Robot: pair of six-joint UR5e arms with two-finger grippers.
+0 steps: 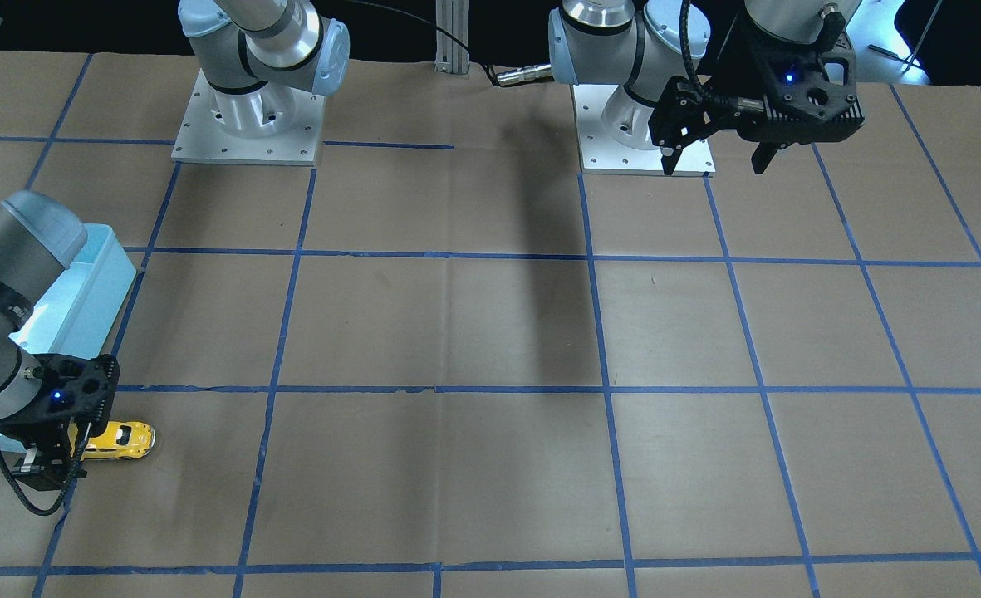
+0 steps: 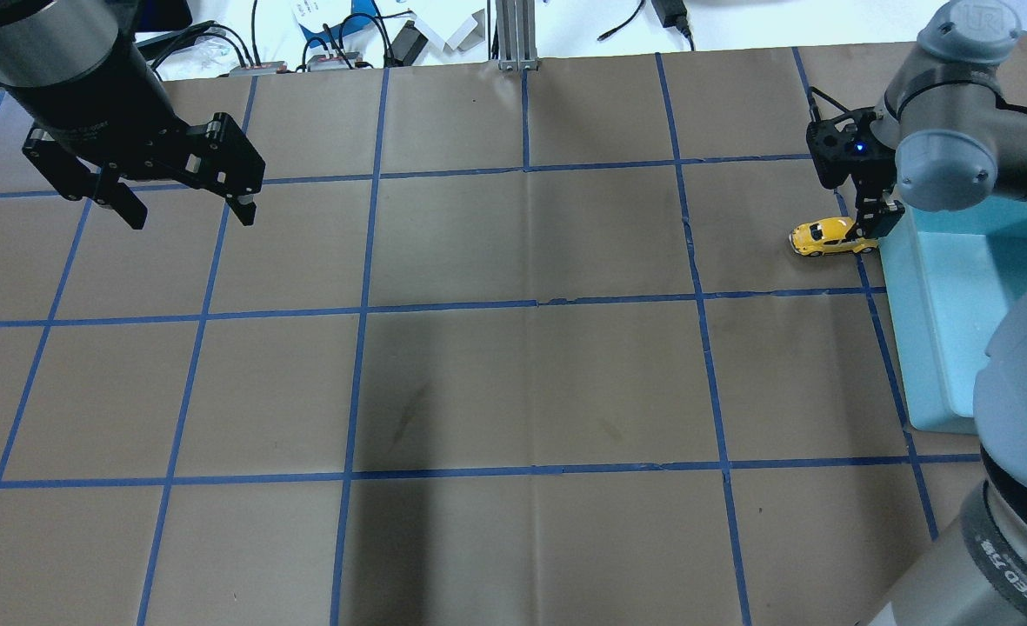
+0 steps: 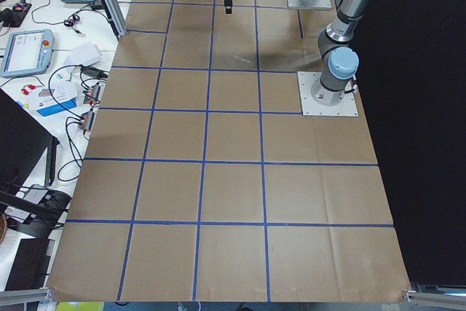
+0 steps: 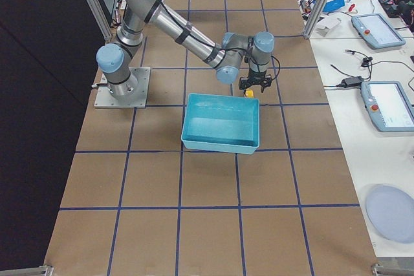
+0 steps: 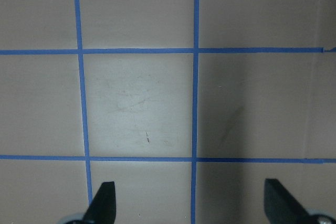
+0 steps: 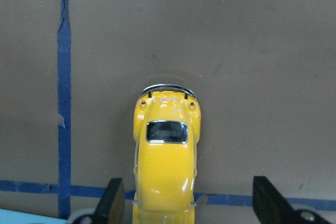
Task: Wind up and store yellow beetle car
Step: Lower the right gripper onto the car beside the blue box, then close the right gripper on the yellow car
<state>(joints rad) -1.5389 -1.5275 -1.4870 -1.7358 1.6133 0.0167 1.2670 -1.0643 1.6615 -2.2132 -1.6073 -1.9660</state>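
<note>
- My right gripper point(image 6: 188, 205) is spread open. Its two fingers point(image 6: 113, 205) flank the near end of the yellow beetle car point(image 6: 166, 166), and as far as I can judge nothing is clamped yet.
- The car stands on its wheels on the table point(image 2: 513, 391), toward 2 o'clock in the overhead view. It is just at 9 o'clock of the far end of the light blue bin point(image 2: 900, 330). In my wrist view its chrome-bumpered end points to 12 o'clock.
- My left gripper point(image 2: 190, 215) hangs open and empty above the table at about 10 o'clock, well apart from everything.
- First risk: the car is not centred between my fingers. The 9 o'clock finger is just beside its flank and the 3 o'clock one is well apart, so closing may shove or yaw it before both pads bite.
- Second risk: I reach only one end of a glossy, rounded shell. I judge it could squirt out toward 12 o'clock or pivot in the pinch.
- Third risk: it likely rolls freely, so a nudge along its length could send it away. If it is a pull-back toy, winding fails should I lift the wheels off the table or let them skid.
- Fourth risk: the bin wall is close beside my wrist, and a careless swing could knock it.
- Fifth risk: once wound, a loose release could let the car shoot off instead of dropping into the bin.
</note>
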